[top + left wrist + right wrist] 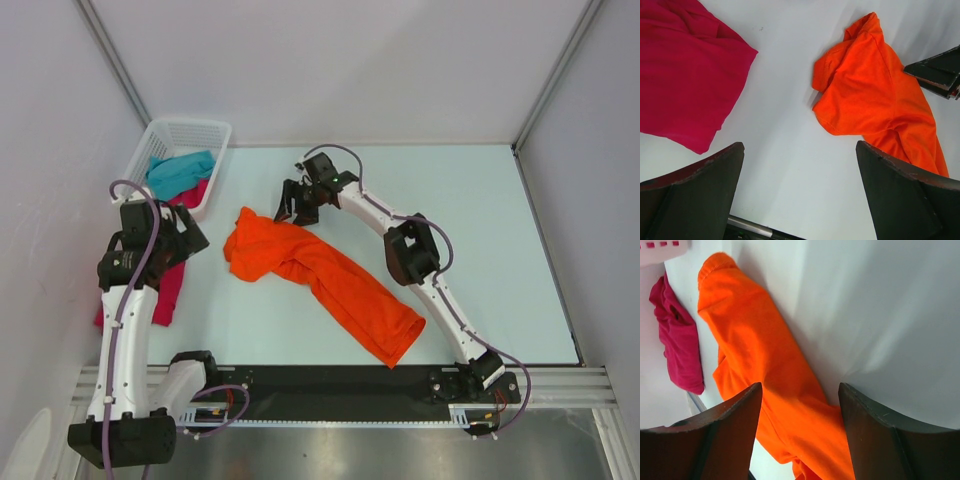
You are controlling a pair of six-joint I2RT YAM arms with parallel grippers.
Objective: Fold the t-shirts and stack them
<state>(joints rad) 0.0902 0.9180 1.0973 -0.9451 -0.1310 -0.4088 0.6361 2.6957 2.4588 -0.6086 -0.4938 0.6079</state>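
An orange t-shirt (320, 275) lies crumpled in a long diagonal heap mid-table; it also shows in the left wrist view (875, 95) and the right wrist view (760, 370). A crimson t-shirt (170, 285) lies flat at the table's left edge, also in the left wrist view (685, 75). A teal t-shirt (180, 172) and another crimson one (193, 193) sit in the white basket (190, 130). My left gripper (185, 240) is open and empty, above the table between the crimson and orange shirts. My right gripper (292, 208) is open and empty above the orange shirt's far end.
The white lattice basket stands at the far left corner by the wall. A black strip (330, 385) runs along the table's near edge. Grey walls close in on left, right and back.
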